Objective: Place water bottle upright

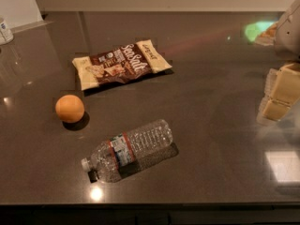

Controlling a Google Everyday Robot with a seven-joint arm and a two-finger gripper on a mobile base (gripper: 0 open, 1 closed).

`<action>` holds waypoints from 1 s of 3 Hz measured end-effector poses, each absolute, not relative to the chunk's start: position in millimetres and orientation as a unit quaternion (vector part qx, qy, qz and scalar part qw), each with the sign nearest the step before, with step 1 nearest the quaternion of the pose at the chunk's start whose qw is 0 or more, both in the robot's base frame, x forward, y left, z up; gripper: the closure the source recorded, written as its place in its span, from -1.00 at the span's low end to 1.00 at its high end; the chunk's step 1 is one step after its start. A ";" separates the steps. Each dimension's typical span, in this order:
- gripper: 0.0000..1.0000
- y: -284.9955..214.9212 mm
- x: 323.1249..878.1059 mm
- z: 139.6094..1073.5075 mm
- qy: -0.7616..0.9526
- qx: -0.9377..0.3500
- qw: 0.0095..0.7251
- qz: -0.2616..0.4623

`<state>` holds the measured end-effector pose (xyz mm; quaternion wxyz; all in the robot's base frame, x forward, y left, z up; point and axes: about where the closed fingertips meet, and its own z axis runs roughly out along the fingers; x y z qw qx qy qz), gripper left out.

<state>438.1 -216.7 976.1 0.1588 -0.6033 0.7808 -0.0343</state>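
Gripper (280, 93): right edge, above the table (211, 168); cream blocks, partly cut off; open.
Bottle (129, 149): near centre, lying flat; clear ribbed plastic; axis diagonal, white cap near-left, base far-right.
Ball (70, 108): orange, smooth, beyond the cap, apart.
Bag (121, 63): brown-cream, crinkled, farther back.
Container (4, 30): far-left, cut off.

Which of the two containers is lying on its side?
The clear water bottle near the front edge, cap pointing left; the small white container at far left stands upright. The gripper hangs at right, touching neither.
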 end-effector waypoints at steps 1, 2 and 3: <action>-1.00 -216.6 438.1 976.1 0.781 -0.603 0.159 -0.034; -1.00 -213.9 438.2 978.0 0.777 -0.607 0.163 -0.035; -1.00 -189.5 439.2 979.2 0.751 -0.634 0.181 -0.028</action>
